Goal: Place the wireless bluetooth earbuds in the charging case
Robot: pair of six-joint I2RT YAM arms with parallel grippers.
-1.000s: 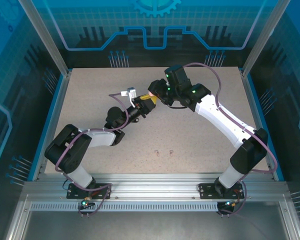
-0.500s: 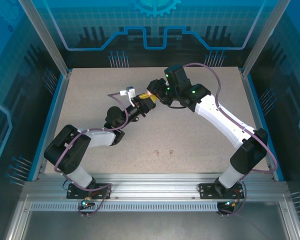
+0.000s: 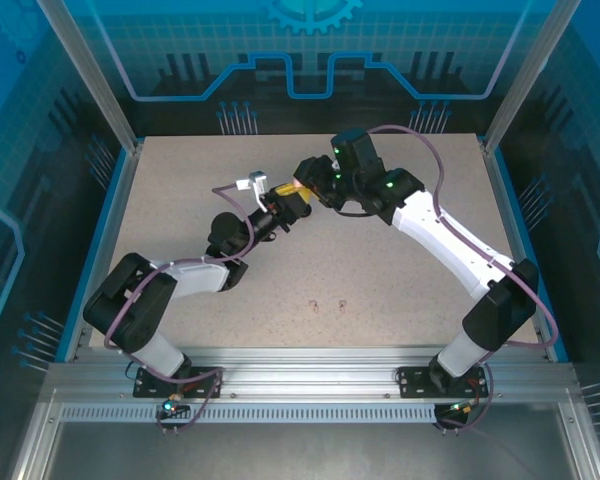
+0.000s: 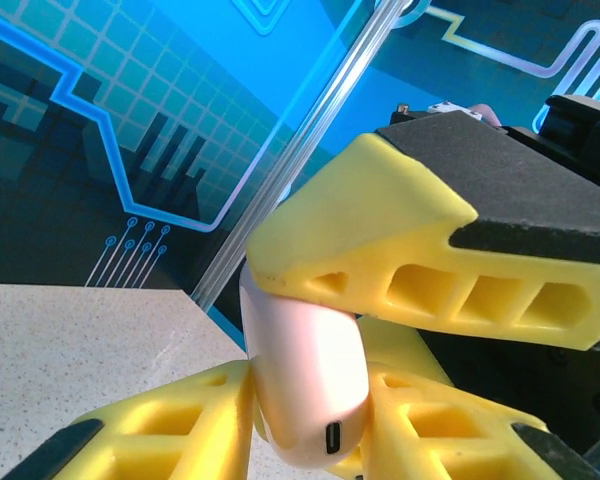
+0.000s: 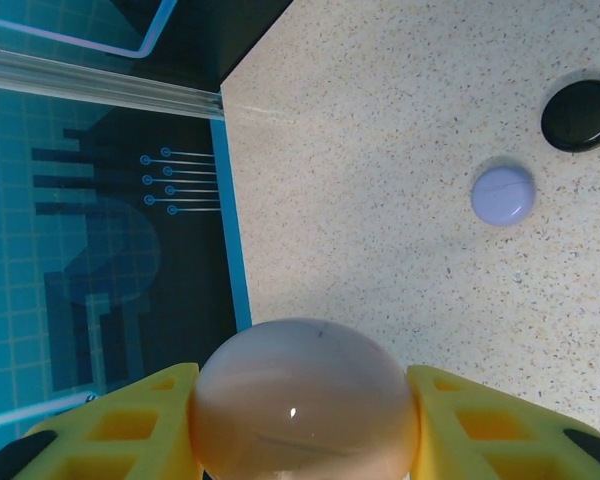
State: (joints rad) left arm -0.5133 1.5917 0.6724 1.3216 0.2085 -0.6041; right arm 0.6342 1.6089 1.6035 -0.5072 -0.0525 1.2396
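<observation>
Both arms meet mid-table: the left gripper (image 4: 300,425) pinches the pink case (image 4: 305,370) (a small port shows on its edge) and the right gripper (image 5: 305,425) clamps it too. Two tiny earbuds (image 3: 315,303) lie on the table (image 3: 180,200), well apart.

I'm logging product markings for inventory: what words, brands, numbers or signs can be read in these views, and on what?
No words, brands or numbers can be read anywhere.
Pink case: unmarked, just a small port slot.
Lavender case and black case: no marking visible, though both are small.
Back panel: a gear emblem and circuit-line graphics, no lettering.
</observation>
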